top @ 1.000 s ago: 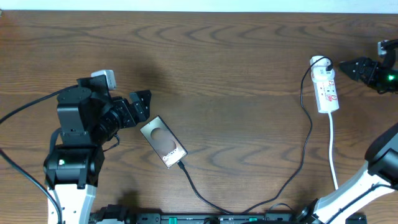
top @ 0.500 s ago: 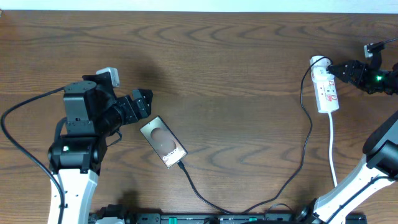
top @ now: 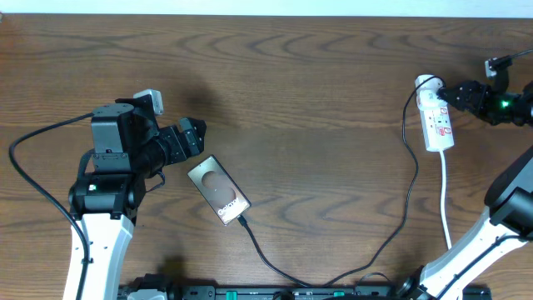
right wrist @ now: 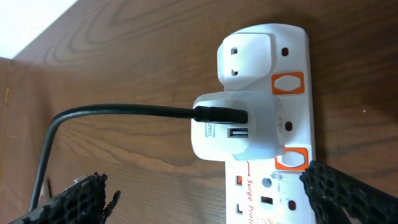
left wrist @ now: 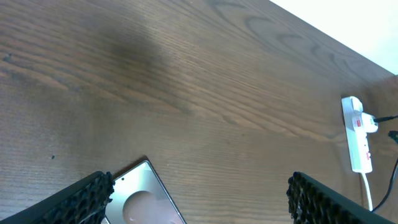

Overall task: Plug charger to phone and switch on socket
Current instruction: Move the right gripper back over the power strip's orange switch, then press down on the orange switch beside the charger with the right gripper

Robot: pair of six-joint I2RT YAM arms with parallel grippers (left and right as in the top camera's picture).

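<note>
Brown bench (top: 316,125), far right corner: the orange switch (right wrist: 290,158) of the socket (top: 436,121) should be pressed squarely by the spread right gripper (top: 451,93).

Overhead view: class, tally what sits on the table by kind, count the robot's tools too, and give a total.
phone: 1
charger cable: 1
power strip: 1
robot tools: 2, the left tool and the right tool
Total: 5
</note>
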